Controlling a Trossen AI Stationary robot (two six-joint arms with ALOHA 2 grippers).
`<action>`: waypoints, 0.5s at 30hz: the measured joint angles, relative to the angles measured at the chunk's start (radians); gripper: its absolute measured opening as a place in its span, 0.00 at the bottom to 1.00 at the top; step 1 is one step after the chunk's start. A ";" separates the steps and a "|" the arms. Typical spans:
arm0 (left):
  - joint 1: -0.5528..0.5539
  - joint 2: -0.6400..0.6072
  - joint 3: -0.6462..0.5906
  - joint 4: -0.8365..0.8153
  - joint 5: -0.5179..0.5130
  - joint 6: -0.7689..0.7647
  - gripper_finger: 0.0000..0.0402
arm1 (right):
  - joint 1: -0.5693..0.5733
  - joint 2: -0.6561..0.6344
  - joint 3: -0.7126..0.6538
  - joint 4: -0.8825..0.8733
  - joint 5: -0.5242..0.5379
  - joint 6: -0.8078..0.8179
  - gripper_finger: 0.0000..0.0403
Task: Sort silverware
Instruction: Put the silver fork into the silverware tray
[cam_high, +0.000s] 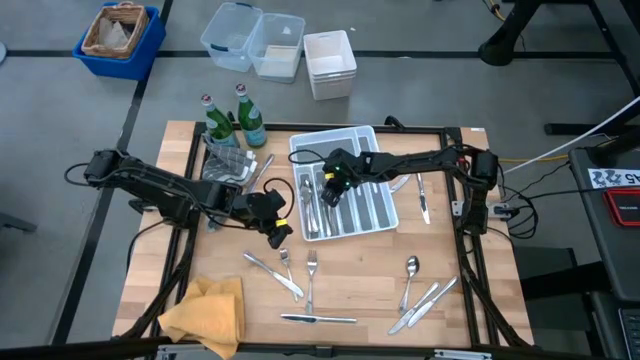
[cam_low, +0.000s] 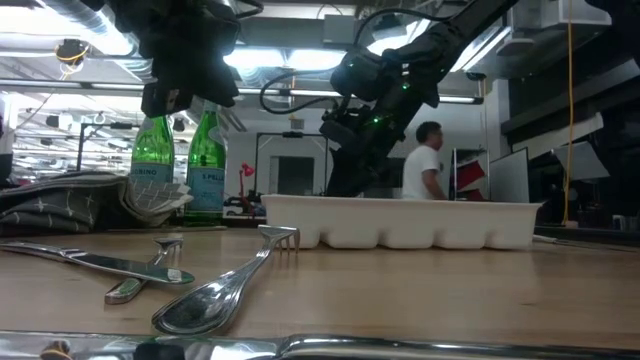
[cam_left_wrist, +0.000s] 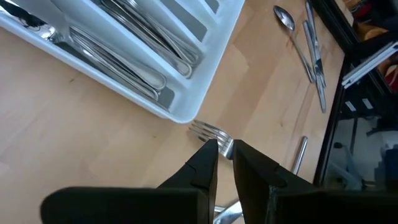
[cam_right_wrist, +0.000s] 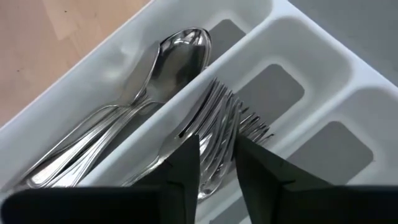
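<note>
The white compartmented tray (cam_high: 383, 214) stands at the table's far middle. It holds spoons (cam_right_wrist: 168, 62) in one compartment and forks (cam_right_wrist: 219, 118) in the one beside it. My right gripper (cam_right_wrist: 217, 146) hangs open low over the forks, a finger on each side of the pile. My left gripper (cam_left_wrist: 224, 144) is just off the tray's near left corner, nearly shut and empty. Loose silverware lies on the near half of the table: forks (cam_high: 311, 268), a knife (cam_high: 318, 319), a spoon (cam_high: 411, 268) and more knives (cam_high: 425, 300). My left gripper holds nothing between its two fingertips. The fingers slant down toward the table, and a fork lies well below them. The fork is on the table.
Two green bottles (cam_high: 230, 120) and a grey cloth (cam_high: 228, 165) sit at the far left. A yellow cloth (cam_high: 205, 312) lies at the near left corner, and one knife (cam_high: 422, 200) lies right of the tray. Bins stand on the floor beyond the table. A person (cam_low: 425, 165) is in the room behind.
</note>
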 joint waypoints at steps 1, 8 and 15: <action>0.000 0.000 0.000 0.000 0.000 0.000 0.10 | 0.000 0.000 0.000 0.000 0.000 0.001 0.27; 0.000 0.000 0.000 -0.002 0.024 -0.012 0.10 | 0.000 -0.002 0.000 -0.005 0.000 0.029 0.28; 0.000 0.000 0.000 -0.009 0.049 -0.010 0.10 | 0.000 -0.041 0.103 -0.214 0.011 0.018 0.28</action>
